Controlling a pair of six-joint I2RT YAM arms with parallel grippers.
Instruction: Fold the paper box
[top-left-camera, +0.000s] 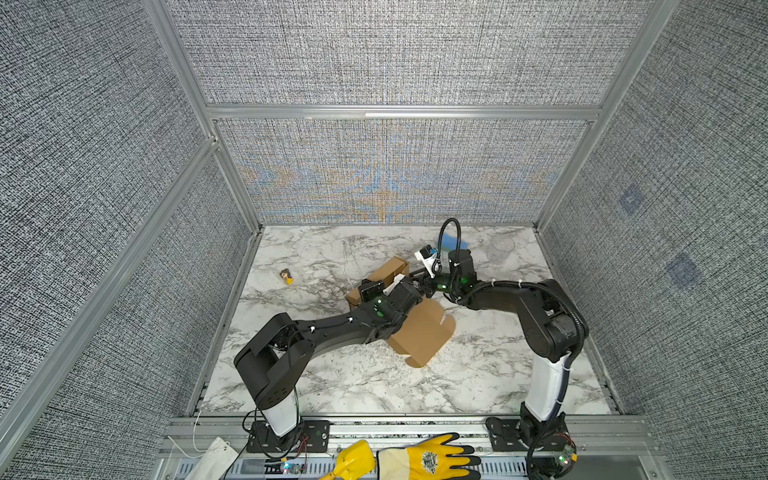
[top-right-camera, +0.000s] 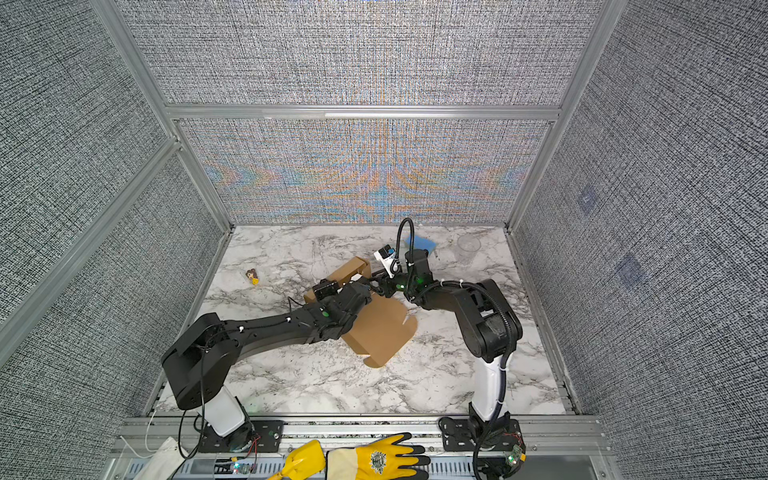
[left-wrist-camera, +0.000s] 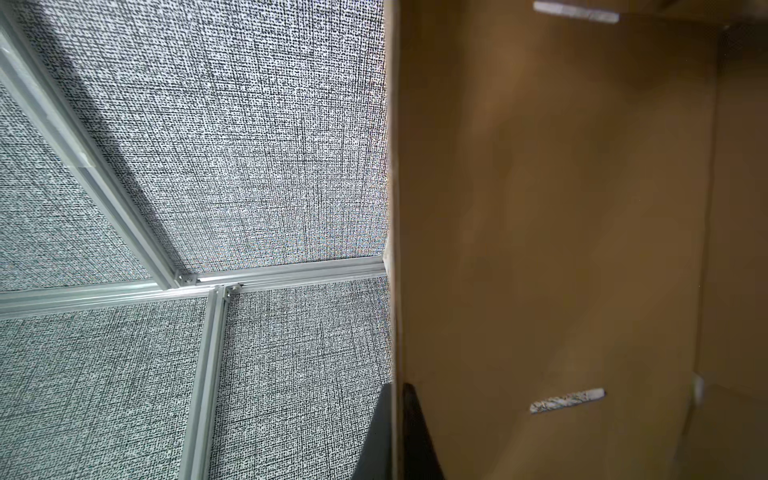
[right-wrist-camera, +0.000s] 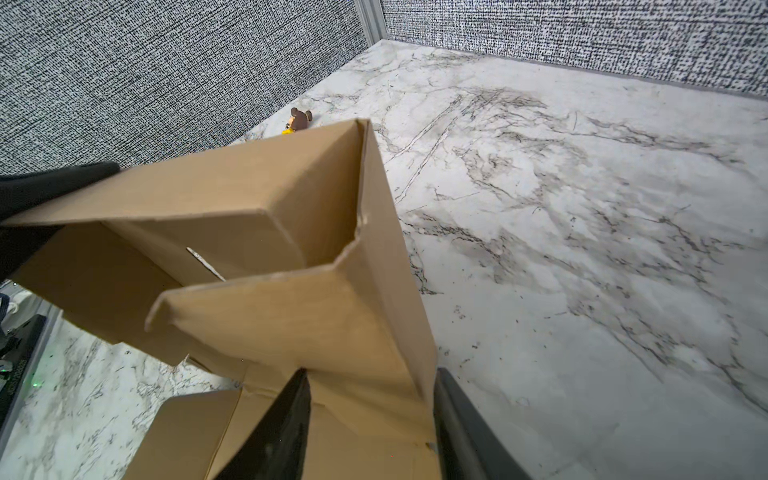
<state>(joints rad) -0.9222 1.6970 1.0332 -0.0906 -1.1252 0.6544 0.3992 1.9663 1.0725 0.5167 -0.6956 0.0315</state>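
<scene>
Brown paper box (top-left-camera: 424, 332), grey-veined white table (top-left-camera: 332, 382)

Your left gripper (left-wrist-camera: 397, 390) is pinching the paper box (right-wrist-camera: 270, 187) tight; your right gripper (right-wrist-camera: 371, 372), jaws half-spread, is around the box's edge but not gripping it yet.

Top view of the cell. The left claw (top-right-camera: 365, 289) and the right claw (top-right-camera: 376, 286) meet almost tip to tip at the raised half of the paper box (top-right-camera: 380, 328), brown cardboard on the marble counter (top-right-camera: 332, 386). How their jaws stand cannot be read here. On the near side of both claws, the box's flat panel with a rounded tab lies partly under the left forearm. Behind the right claw, toward the back wall, lies a blue sponge (top-right-camera: 424, 242). Farther to that claw's right stands a clear cup (top-right-camera: 468, 248). Well left of the left claw lies a small figurine (top-right-camera: 252, 276). A yellow glove (top-right-camera: 374, 459) rests on the front rail, far from both claws.
</scene>
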